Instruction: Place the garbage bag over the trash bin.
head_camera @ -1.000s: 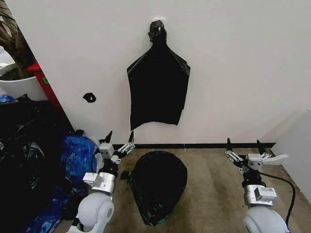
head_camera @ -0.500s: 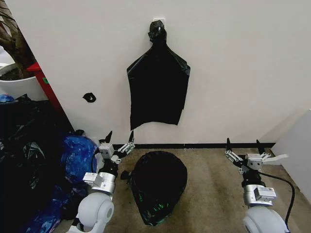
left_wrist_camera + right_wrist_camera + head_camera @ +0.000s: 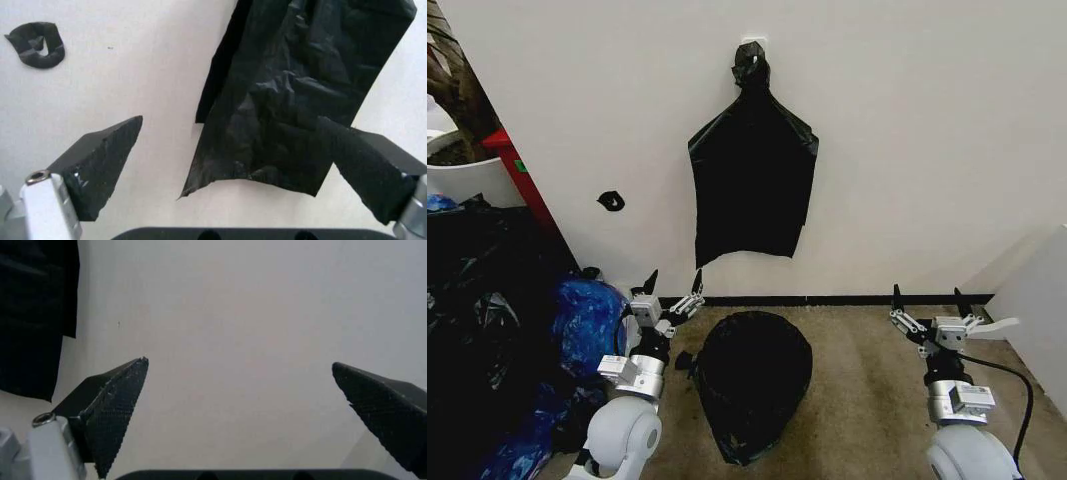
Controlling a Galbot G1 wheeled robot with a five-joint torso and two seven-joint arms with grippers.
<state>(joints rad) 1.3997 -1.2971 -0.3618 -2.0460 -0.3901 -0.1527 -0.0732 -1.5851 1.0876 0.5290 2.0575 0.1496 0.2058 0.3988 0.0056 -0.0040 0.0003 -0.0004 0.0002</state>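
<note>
The garbage bag [image 3: 754, 392], thin glossy black plastic, is seen draped on the floor between the left gripper [image 3: 672, 291] and right gripper [image 3: 926, 301], both spread and empty. If pinched carelessly, film could slip or tear.

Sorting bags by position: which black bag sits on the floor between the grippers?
The garbage bag, a rounded glossy mound on the carpet; the flat black bag hangs on the wall from its knotted neck.

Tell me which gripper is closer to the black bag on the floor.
Left. The left gripper hangs open just beside the garbage bag, at its left edge. The right gripper, also open, is well off to its right.
</note>
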